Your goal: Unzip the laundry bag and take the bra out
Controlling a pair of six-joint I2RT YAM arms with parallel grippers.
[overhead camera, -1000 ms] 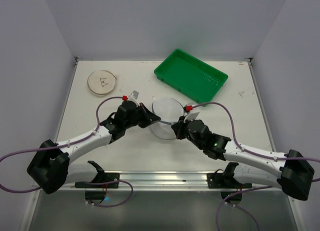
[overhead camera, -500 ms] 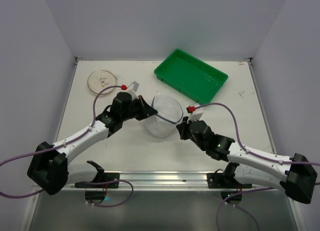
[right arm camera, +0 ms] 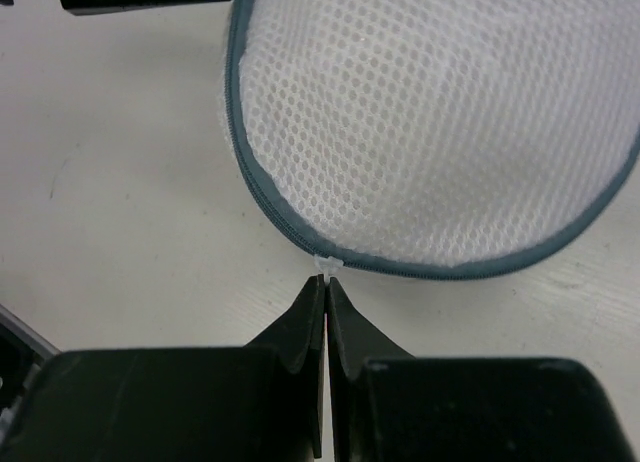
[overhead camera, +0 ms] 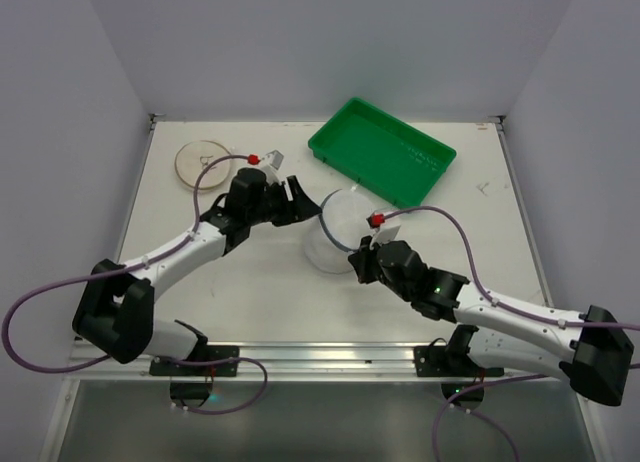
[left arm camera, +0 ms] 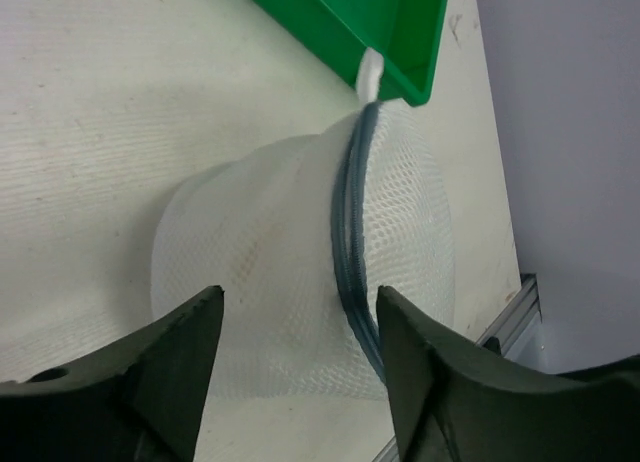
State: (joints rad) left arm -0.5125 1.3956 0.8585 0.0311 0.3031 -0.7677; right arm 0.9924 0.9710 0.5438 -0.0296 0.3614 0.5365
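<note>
The laundry bag (overhead camera: 335, 229), a round whitish mesh case with a dark zipper rim (left arm camera: 345, 252), stands tilted on its edge at the table's middle. My left gripper (overhead camera: 303, 204) is open just left of it. In the left wrist view its fingers (left arm camera: 190, 332) stand apart, short of the mesh, with nothing between them. My right gripper (overhead camera: 360, 256) is at the bag's near side. It is shut on the small white zipper pull (right arm camera: 327, 265) at the rim (right arm camera: 262, 197). The bra is hidden; only white mesh (right arm camera: 440, 112) shows.
A green rectangular tray (overhead camera: 382, 150) lies at the back right, close behind the bag, and its corner (left arm camera: 400, 42) shows in the left wrist view. A flat beige disc (overhead camera: 204, 166) lies at the back left. Walls enclose the table on three sides.
My left gripper has opened, let go of the bag and moved a little toward the back of the table. The bag now stands more on edge. My right gripper stays shut at the zipper rim.
</note>
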